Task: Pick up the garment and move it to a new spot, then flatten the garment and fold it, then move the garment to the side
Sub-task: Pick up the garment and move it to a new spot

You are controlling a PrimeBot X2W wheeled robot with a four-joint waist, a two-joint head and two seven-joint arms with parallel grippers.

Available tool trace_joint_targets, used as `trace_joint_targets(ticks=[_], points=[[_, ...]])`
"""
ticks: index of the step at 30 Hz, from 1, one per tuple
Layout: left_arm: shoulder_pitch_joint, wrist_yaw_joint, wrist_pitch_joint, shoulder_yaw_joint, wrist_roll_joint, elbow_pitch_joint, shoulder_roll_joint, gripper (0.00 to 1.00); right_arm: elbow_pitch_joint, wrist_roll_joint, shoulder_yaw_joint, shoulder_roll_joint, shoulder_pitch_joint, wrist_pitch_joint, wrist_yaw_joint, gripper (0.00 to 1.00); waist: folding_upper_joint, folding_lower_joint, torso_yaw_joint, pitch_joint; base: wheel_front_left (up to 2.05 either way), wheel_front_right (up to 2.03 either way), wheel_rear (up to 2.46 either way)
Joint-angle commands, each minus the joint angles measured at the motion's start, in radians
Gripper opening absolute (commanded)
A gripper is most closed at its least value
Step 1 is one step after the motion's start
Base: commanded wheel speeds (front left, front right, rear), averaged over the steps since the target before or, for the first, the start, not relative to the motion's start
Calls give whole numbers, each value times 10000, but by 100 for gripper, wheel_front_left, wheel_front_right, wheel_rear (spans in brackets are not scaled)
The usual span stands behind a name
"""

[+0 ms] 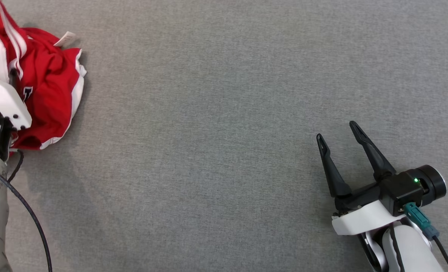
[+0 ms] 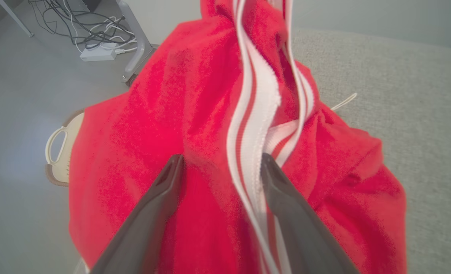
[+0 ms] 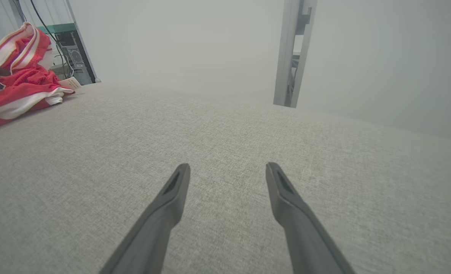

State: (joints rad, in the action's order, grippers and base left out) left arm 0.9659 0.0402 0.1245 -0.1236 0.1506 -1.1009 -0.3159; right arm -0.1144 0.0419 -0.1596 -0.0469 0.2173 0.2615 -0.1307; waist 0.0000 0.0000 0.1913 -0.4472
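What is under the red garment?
The garment lies partly on the grey table; past the edge, a beige handled object below shows partly, the rest covered.

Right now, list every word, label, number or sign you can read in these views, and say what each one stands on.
White tag on the red garment: any print on it is too small to read.
Dark print on the red garment: half hidden in the folds, not readable.
No other text can be read.
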Motion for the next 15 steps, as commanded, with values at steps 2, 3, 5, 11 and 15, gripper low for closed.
trace_joint_targets(ticks=[2, 3, 5, 11, 15], points=[[-22, 53, 185, 8, 60, -273, -109, 100, 44, -97, 12, -67, 131, 49, -1, 100, 0, 0, -122, 19, 0, 0, 0], [-82, 105, 329, -6, 104, -445, -133, 100, 57, -133, 8, -67, 131, 49, -1, 100, 0, 0, -170, 34, 0, 0, 0], [-126, 133, 458, 20, 134, -660, -174, 100, 72, -159, -3, -67, 143, 49, -1, 100, 0, 0, -240, 59, 0, 0, 0], [-338, 353, -170, -7, 331, -771, -256, 0, 76, -258, 3, -66, 81, 50, -1, 100, 0, 0, -381, 279, 0, 0, 0], [-443, 425, -1680, -330, 698, -220, -245, 0, 76, -403, -36, -66, -57, 49, -1, 100, 0, 0, -470, 622, 0, 0, 0]])
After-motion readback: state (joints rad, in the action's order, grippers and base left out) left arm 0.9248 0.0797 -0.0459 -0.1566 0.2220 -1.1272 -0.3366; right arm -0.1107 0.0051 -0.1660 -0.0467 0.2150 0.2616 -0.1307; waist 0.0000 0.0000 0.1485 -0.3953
